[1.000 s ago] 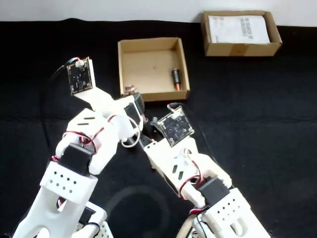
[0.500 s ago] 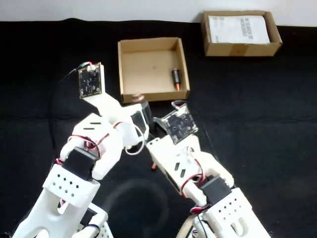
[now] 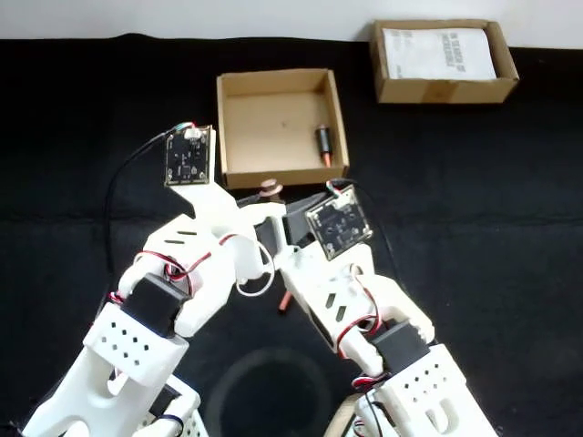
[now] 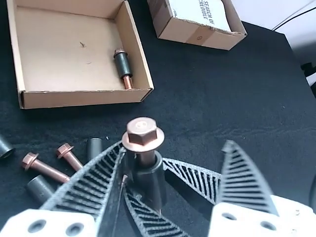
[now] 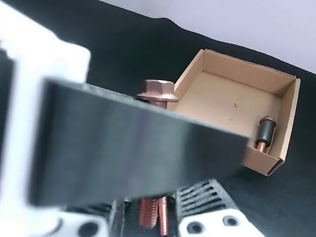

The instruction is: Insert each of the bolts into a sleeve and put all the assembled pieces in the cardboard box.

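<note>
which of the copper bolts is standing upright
The bolt in the right gripper: head up, shank down in a dark sleeve. The two loose bolts and the sleeved one in the cardboard box lie flat.

White perforated arms point(image 3: 127, 341), black servos point(image 3: 148, 299), red-and-black cables point(image 3: 349, 335), square circuit boards point(image 3: 189, 157).

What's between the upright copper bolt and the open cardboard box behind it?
Only bare black cloth, seen in the left wrist view between the bolt and the near wall of the cardboard box.
</note>
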